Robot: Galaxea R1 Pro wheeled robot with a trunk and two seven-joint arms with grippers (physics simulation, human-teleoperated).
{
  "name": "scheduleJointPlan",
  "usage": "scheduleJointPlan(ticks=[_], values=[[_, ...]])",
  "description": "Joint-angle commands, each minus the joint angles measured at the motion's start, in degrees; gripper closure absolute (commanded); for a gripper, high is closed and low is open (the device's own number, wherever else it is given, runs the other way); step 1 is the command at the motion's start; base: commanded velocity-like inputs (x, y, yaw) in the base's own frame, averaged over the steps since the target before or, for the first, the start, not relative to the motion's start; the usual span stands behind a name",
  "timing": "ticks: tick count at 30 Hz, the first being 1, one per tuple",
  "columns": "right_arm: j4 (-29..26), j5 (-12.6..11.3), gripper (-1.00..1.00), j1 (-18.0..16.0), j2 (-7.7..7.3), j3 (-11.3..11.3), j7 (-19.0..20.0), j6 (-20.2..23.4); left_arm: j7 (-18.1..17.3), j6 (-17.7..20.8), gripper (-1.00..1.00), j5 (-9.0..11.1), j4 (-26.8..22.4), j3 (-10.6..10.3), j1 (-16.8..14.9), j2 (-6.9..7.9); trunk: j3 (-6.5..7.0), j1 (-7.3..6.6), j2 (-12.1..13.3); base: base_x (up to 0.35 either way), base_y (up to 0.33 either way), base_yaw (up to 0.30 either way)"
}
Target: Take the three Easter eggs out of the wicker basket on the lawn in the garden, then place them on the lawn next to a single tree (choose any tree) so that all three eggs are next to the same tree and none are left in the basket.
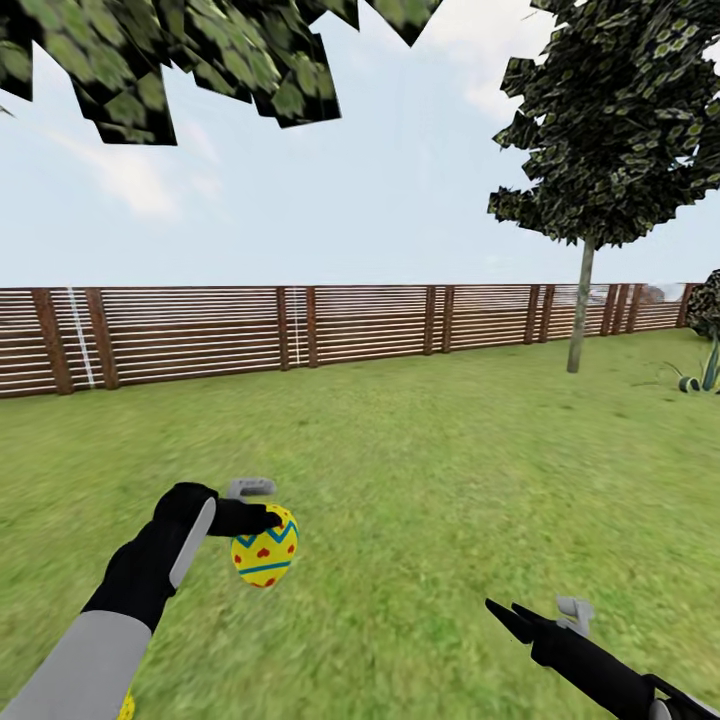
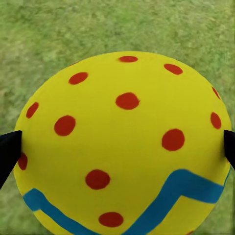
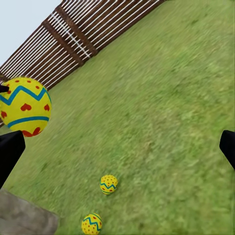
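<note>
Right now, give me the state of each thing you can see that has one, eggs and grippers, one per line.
Egg in the left gripper: held off the grass, clamped between the jaws.
Left gripper: shut on that egg.
Right gripper: jaws open, holding nothing.
Nearer egg on the lawn: lying loose on the grass, beside a grey-brown trunk base.
Farther egg on the lawn: lying loose on the grass, apart from the other.

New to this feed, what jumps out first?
The left pincer holds a yellow Easter egg with a blue zigzag and red marks above the lawn. In the right wrist view, two more eggs lie on the grass beside a grey-brown tree trunk. The right pincer hangs open and empty.
</note>
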Motion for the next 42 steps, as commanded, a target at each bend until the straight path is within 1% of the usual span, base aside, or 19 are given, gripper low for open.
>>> scheduleJointPlan(ticks=[1,9,18,30,42], values=[[0.0,-0.3,-1.00,0.0,0.01,0.0,0.1,0.4,0.1,0.2,1.00,0.3,0.5,-0.1,-0.2,0.05,-0.03,0.05,0.0,0.329,-0.074,0.000],[0.0,-0.3,-1.00,0.0,0.03,0.0,0.1,0.4,0.2,0.2,1.00,0.3,1.3,0.1,-0.6,0.04,-0.03,0.05,0.0,0.329,-0.086,0.018],[0.0,-0.3,-1.00,0.0,0.00,0.0,0.5,0.4,0.2,0.2,1.00,0.3,1.4,0.1,-0.6,0.02,-0.03,0.05,0.0,0.329,-0.118,0.198],[0.0,-0.3,-1.00,0.0,-0.01,0.0,0.4,0.4,0.2,0.2,1.00,0.3,1.4,-0.1,-0.6,-0.09,-0.03,0.05,0.0,0.323,-0.144,0.031],[0.0,-0.3,-1.00,0.0,-0.01,0.0,0.1,0.4,0.2,0.2,1.00,0.3,1.3,-0.2,-0.6,-0.12,-0.03,0.05,0.0,0.310,-0.165,0.168]])
